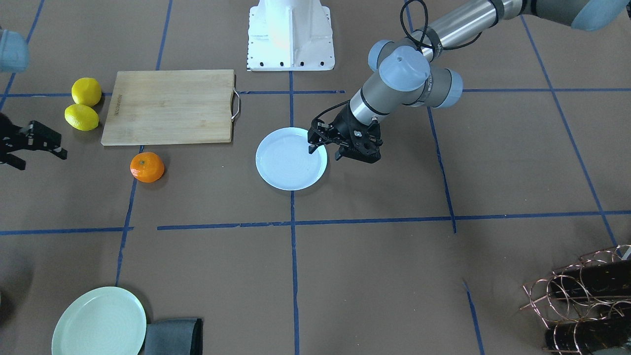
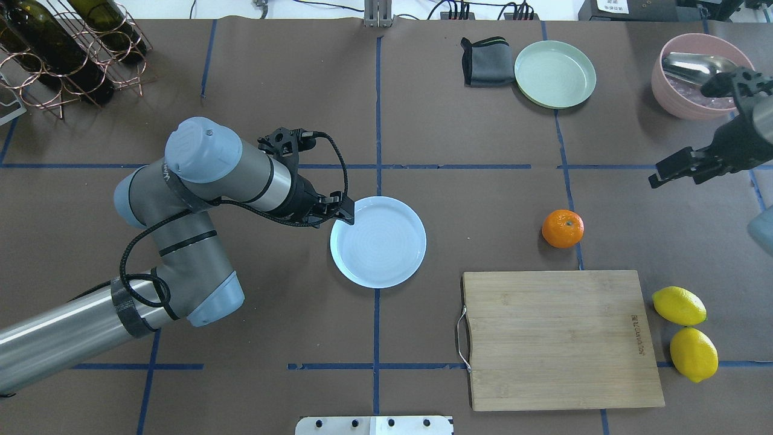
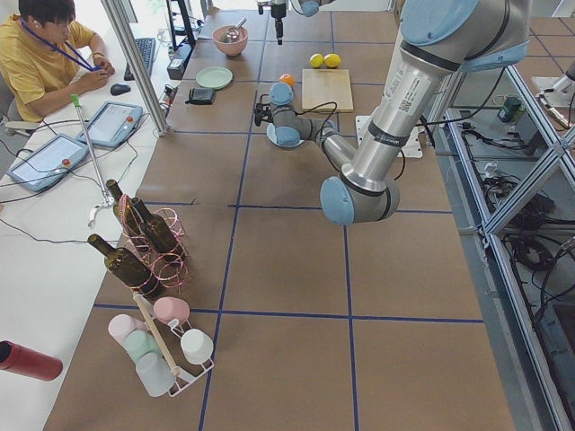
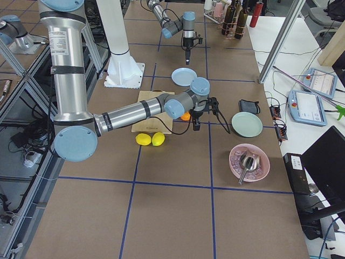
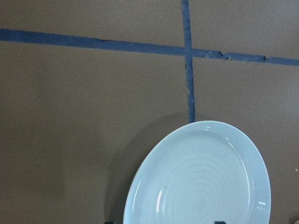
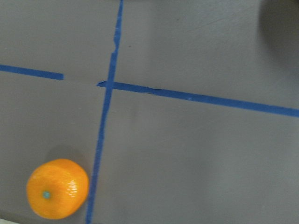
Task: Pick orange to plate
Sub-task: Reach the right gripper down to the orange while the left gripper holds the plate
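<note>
- Front-facing view: the small, bright orange citrus fruit (image 1: pixel 147 167) sits on the brown table just off the corner of the pale wooden cutting board (image 1: pixel 167 106). It is well apart from the round pale bluish-white plate (image 1: pixel 288 170). My left gripper (image 1: pixel 326 151) hangs over the plate's rim with its jaws apart and nothing between them. My right gripper (image 1: pixel 42 159) shows at the view's edge, also spread and empty.
- Overhead view: the orange (image 2: pixel 563 229) lies between the plate (image 2: pixel 386 254) and the right gripper (image 2: pixel 655 172). From those jaws it is toward the table's middle and a little back toward the robot's base. The left gripper (image 2: pixel 344 216) is much farther off, so I judge this pick belongs to the right arm.
- Left side view: the orange (image 3: pixel 287 79) is only a small far spot, and I cannot tell anything about the jaws from here.
- Right side view: the near arm's wrist covers most of the orange (image 4: pixel 186 116), and the plate (image 4: pixel 184 76) lies beyond it.
- Left wrist view: the plate (image 5: pixel 201 182) fills the lower frame. Two dark fingertips (image 5: pixel 217 221) peek in at the bottom edge, set wide apart.
- Right wrist view: the orange (image 6: pixel 57 189) sits in the lower-left corner, stem dimple up, beside a blue tape line (image 6: pixel 103 140). It is round with no real long axis, so I reckon any closing direction works once I shift that way and descend.
</note>
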`<move>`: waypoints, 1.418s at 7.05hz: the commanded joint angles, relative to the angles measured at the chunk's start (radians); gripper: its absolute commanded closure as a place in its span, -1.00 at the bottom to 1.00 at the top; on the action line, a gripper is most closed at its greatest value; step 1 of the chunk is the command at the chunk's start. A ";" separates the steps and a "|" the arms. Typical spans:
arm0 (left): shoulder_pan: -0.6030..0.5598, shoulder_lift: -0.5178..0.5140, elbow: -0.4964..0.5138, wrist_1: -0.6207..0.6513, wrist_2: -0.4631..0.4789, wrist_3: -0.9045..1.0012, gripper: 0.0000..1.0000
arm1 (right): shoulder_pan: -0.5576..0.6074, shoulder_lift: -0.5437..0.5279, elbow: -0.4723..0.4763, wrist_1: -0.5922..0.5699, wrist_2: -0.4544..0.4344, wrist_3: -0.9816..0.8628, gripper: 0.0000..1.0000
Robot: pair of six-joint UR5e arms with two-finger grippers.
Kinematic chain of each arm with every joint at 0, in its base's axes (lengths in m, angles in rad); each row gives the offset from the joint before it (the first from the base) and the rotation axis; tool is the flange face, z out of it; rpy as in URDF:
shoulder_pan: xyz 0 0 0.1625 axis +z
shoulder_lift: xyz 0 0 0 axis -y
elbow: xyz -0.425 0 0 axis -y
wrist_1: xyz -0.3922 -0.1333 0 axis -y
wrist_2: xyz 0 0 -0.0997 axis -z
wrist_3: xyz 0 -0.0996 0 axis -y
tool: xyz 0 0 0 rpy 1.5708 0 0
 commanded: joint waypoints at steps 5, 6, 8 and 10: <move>0.000 0.010 0.000 -0.002 0.000 0.003 -0.53 | -0.294 0.090 0.019 0.039 -0.343 0.370 -1.00; 0.000 0.010 -0.002 -0.002 0.000 0.001 -0.53 | -0.312 0.090 0.018 0.036 -0.376 0.372 -1.00; 0.001 0.015 -0.002 -0.002 0.001 0.003 -0.53 | -0.331 0.091 -0.011 0.042 -0.381 0.372 -1.00; 0.001 0.016 -0.002 -0.002 0.001 0.004 -0.53 | -0.349 0.115 -0.049 0.042 -0.381 0.372 -1.00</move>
